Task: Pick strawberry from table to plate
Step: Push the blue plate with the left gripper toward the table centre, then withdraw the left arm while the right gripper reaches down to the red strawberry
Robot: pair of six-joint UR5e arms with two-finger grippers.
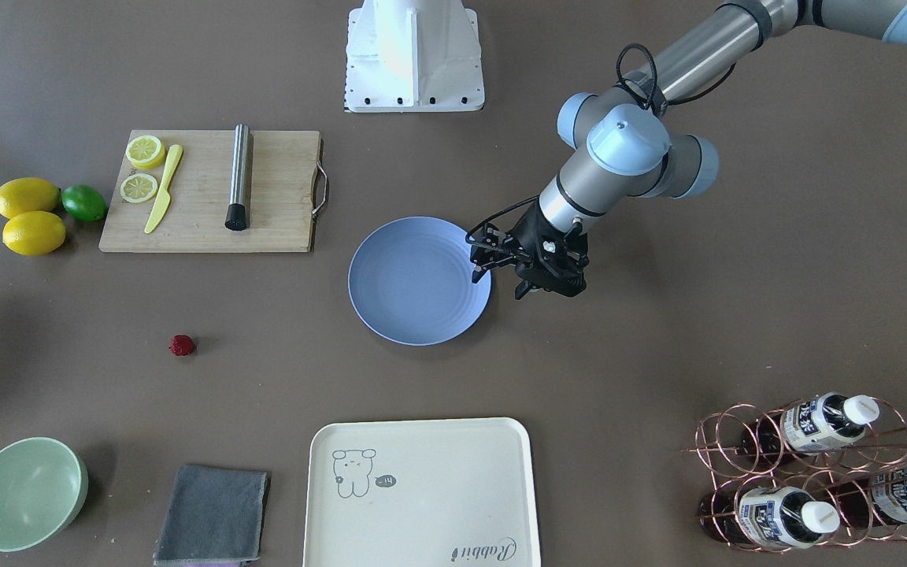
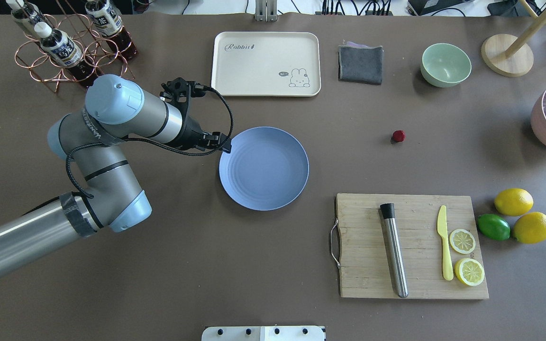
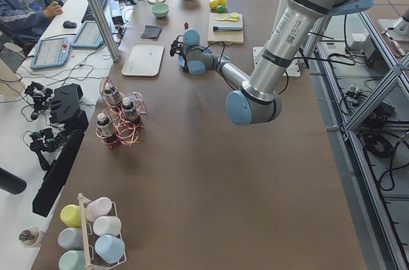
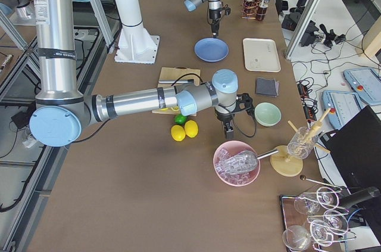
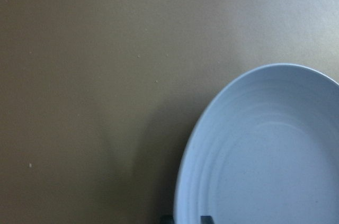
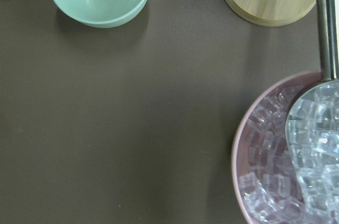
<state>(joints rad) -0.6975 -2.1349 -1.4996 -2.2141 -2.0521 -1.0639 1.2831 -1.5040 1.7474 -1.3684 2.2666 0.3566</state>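
Well out on the bare table (image 2: 349,156) lies the strawberry (image 2: 398,136), alone, with open surface on every side. The nearest edges are the far edge of the cutting board (image 2: 363,246) and the edge of the grey cloth, both clearly apart from it. Nothing stands on the strip of table between berry and plate.

The left pincer (image 1: 497,283) hangs at the plate's rim on the side away from the strawberry, its two fingers moderately parted and holding nothing. In the left wrist view the dark fingertips (image 5: 206,218) show at the bottom edge, one on each side of the rim line. The cream tray (image 2: 263,61) lies near, beyond the plate.

The right pincer (image 4: 228,131) points down over the table between the green bowl (image 4: 268,114) and the pink bowl of ice (image 4: 237,162); whether it is parted or closed, I cannot tell.
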